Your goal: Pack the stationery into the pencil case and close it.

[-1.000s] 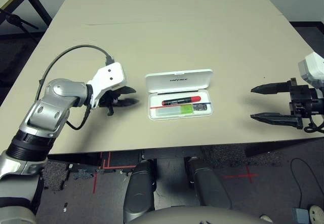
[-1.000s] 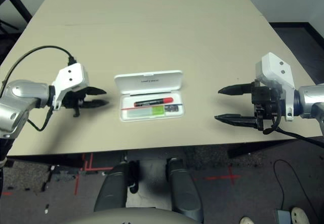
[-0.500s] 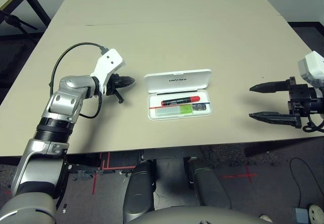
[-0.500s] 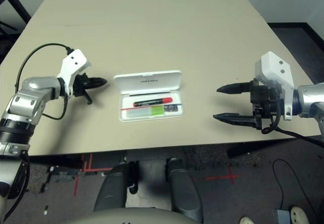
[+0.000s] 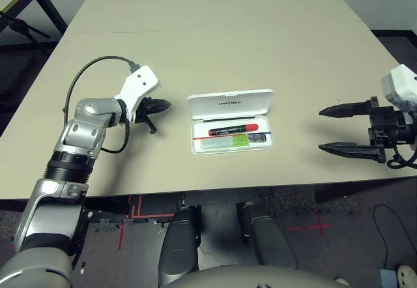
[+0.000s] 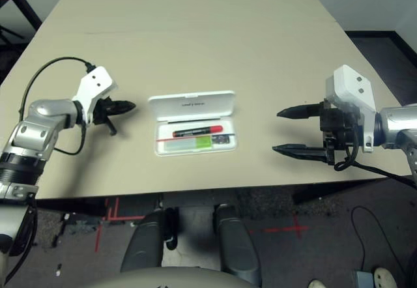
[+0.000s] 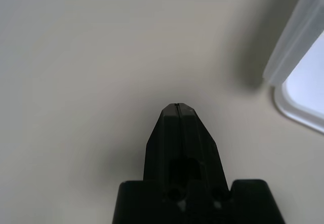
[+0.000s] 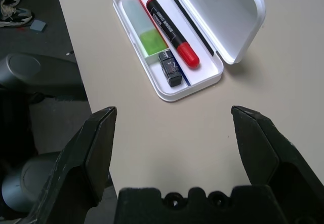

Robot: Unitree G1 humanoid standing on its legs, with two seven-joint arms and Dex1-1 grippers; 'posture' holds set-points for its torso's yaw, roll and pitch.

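- Near the table's (image 5: 215,47) front edge, between the two arms, the pencil case (image 5: 230,122) is seen lying with its lid open and tilted up, away from the robot.
- Inside the tray, the red marker (image 5: 232,129) is laid lengthwise along the hinge side, its black end toward the robot's left.
- Beside it, on the side nearer the robot, the pale green highlighter (image 5: 223,143) is placed, its bright green cap toward the robot's right.
- At the tray's right end, just beside the highlighter cap, a small dark stubby piece (image 8: 169,68) is lodged.
- A red-and-blue line is seen running across the tray between marker and highlighter.
- Left of the case, the left gripper (image 5: 163,105) is held just above the table with its jaws pressed together on nothing, its tip aimed at the lid's left end and near it, not touching.
- Well apart on the right, the right gripper (image 6: 291,131) is held over the table's edge with its jaws spread wide and empty, pointed toward the case.
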